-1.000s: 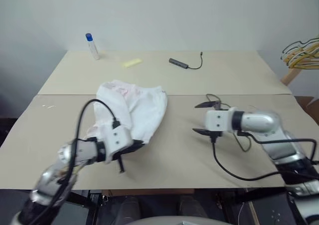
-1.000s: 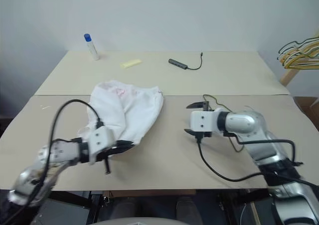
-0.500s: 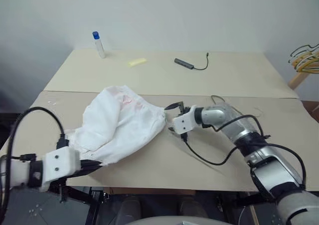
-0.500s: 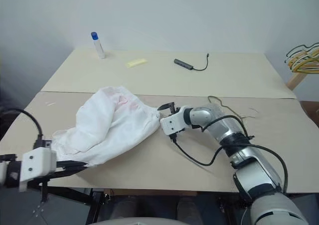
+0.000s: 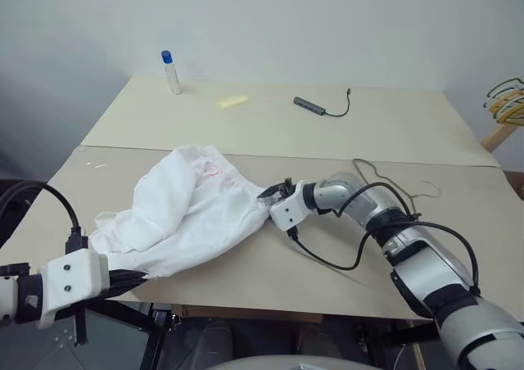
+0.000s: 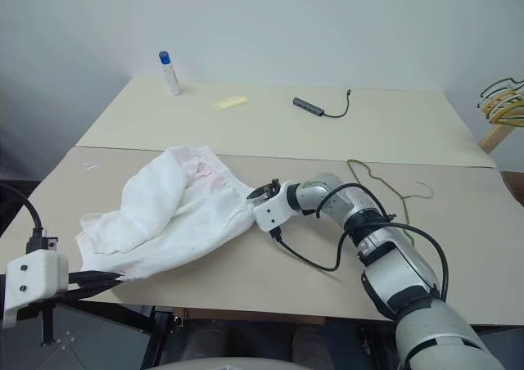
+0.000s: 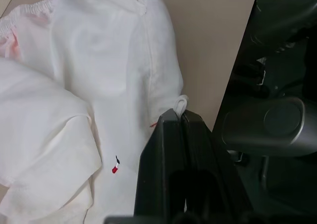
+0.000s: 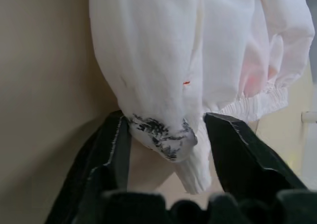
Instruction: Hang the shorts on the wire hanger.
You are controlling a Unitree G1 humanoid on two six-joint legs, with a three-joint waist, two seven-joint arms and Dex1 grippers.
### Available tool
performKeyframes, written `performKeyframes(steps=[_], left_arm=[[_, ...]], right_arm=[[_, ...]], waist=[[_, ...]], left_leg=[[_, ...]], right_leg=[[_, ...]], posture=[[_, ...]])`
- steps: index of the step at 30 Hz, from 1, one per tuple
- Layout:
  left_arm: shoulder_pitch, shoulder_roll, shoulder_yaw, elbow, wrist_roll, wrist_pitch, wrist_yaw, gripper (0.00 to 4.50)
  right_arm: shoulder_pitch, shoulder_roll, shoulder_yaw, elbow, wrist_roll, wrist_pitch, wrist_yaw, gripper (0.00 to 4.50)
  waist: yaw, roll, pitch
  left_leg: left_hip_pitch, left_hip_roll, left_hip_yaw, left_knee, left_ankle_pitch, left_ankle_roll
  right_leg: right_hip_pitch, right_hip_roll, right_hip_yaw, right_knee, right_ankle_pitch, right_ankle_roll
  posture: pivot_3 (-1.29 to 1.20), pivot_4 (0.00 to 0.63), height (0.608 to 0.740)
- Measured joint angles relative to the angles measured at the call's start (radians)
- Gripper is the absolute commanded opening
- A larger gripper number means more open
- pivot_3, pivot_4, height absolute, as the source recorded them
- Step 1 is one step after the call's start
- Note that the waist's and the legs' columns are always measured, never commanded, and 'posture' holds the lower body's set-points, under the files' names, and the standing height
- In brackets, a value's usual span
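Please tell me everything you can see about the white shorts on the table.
The shorts are white, thin, creased cloth with a gathered elastic waistband bearing faint pink marks. They lie crumpled on the tan table, reaching its near edge. The left hand is shut on a cloth corner; the right hand straddles a dark-smudged fold.

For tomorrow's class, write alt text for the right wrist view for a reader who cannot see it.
Two black fingers of the right gripper flank a smudged fold of the white shorts without yet pinching it. The shorts lie on a beige table.
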Motion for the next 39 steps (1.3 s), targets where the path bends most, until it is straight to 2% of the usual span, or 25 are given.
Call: performKeyframes(steps=[3, 6, 8, 11, 13, 17, 22, 29, 34, 35, 37, 39], left_arm=[[0.0, 0.0, 0.0, 0.002, 0.009, 0.0, 0.003, 0.0], [-0.025, 0.012, -0.02, 0.023, 0.041, -0.013, 0.019, 0.0], [-0.055, 0.026, -0.061, 0.053, 0.077, -0.031, 0.035, 0.0], [-0.135, 0.067, -0.192, 0.15, 0.189, -0.101, 0.084, 0.0], [-0.247, 0.107, -0.341, 0.267, 0.308, -0.219, 0.132, 0.0], [-0.43, 0.109, -0.494, 0.371, 0.362, -0.318, 0.179, 0.0], [-0.531, 0.103, -0.57, 0.419, 0.362, -0.377, 0.201, 0.0], [-0.546, 0.12, -0.598, 0.475, 0.372, -0.439, 0.208, 0.0], [-0.55, 0.168, -0.609, 0.468, 0.28, -0.384, 0.111, 0.0], [-0.623, 0.14, -0.635, 0.49, 0.281, -0.36, 0.116, 0.0], [-0.817, 0.022, -0.691, 0.564, 0.304, -0.317, 0.171, 0.0], [-0.933, -0.039, -0.731, 0.616, 0.332, -0.301, 0.222, 0.0]], right_arm=[[0.0, 0.0, 0.002, 0.019, -0.023, 0.001, -0.014, 0.83], [0.0, -0.001, 0.003, 0.032, -0.05, 0.014, -0.031, 0.03], [-0.001, -0.006, 0.003, 0.031, -0.059, 0.032, -0.04, 0.03], [0.004, -0.034, -0.001, 0.007, -0.075, 0.082, -0.053, 0.03], [0.045, -0.108, -0.014, -0.096, -0.078, 0.14, -0.043, 0.03], [0.204, -0.266, -0.09, -0.395, -0.023, 0.261, 0.057, 0.03], [0.439, -0.438, -0.213, -0.792, 0.097, 0.471, 0.209, 0.03], [0.733, -0.601, -0.317, -1.238, 0.289, 0.756, 0.408, 0.03], [0.745, -0.609, -0.361, -1.319, 0.446, 0.908, 0.475, 0.03], [0.702, -0.566, -0.36, -1.289, 0.462, 0.95, 0.471, 0.03], [0.562, -0.449, -0.352, -1.205, 0.479, 1.032, 0.429, 0.03], [0.47, -0.399, -0.351, -1.16, 0.484, 1.08, 0.396, 0.03]], waist=[[0.0, 0.0, 0.0], [0.0, 0.0, 0.0], [0.002, 0.001, 0.0], [0.004, 0.001, 0.001], [0.007, 0.001, 0.001], [0.008, 0.001, 0.001], [-0.019, 0.001, 0.0], [-0.035, 0.001, 0.0], [-0.045, 0.0, 0.0], [-0.045, -0.001, 0.001], [-0.037, -0.001, 0.001], [-0.034, -0.002, 0.001]], left_leg=[[0.0, 0.0, 0.0, 0.0, 0.0, 0.0], [0.001, 0.0, 0.0, 0.0, 0.0, 0.0], [0.001, 0.0, 0.0, 0.0, 0.0, 0.0], [0.001, 0.0, 0.0, 0.0, 0.0, 0.0], [0.0, 0.0, 0.0, 0.0, 0.0, 0.0], [-0.007, 0.0, 0.0, 0.001, 0.0, 0.0], [-0.014, 0.0, 0.001, 0.002, 0.0, 0.0], [-0.012, 0.0, 0.001, 0.003, 0.0, 0.0], [-0.01, 0.0, 0.001, 0.003, 0.0, 0.0], [-0.008, 0.0, 0.001, 0.004, 0.0, 0.0], [-0.005, -0.001, -0.001, 0.004, 0.004, 0.002], [-0.004, -0.001, -0.003, 0.003, 0.004, 0.002]], right_leg=[[0.0, 0.0, 0.0, 0.0, 0.0, 0.0], [0.0, 0.0, 0.0, 0.001, 0.0, 0.0], [0.0, 0.0, 0.0, 0.001, 0.0, -0.001], [0.0, 0.0, 0.0, 0.001, 0.0, -0.001], [0.0, 0.0, 0.0, 0.0, 0.0, 0.0], [-0.005, 0.0, -0.001, 0.0, 0.0, 0.0], [-0.015, 0.0, 0.002, 0.007, 0.0, 0.0], [-0.015, 0.001, 0.002, 0.01, -0.001, -0.001], [-0.013, 0.001, 0.001, 0.01, -0.002, 0.0], [-0.012, 0.002, 0.001, 0.01, -0.002, 0.0], [-0.008, 0.003, 0.001, 0.009, -0.001, 0.001], [-0.006, 0.004, 0.001, 0.008, 0.001, 0.0]], posture=[[0.23, 0.0, 0.74], [0.2, 0.0, 0.74], [0.18, 0.0, 0.74], [0.14, 0.0, 0.74], [0.11, 0.0, 0.74], [0.07, 0.0, 0.74], [0.04, 0.0, 0.74], [0.03, 0.0, 0.74], [0.04, 0.0, 0.74], [0.04, 0.0, 0.74], [0.03, 0.0, 0.74], [0.02, 0.0, 0.74]])
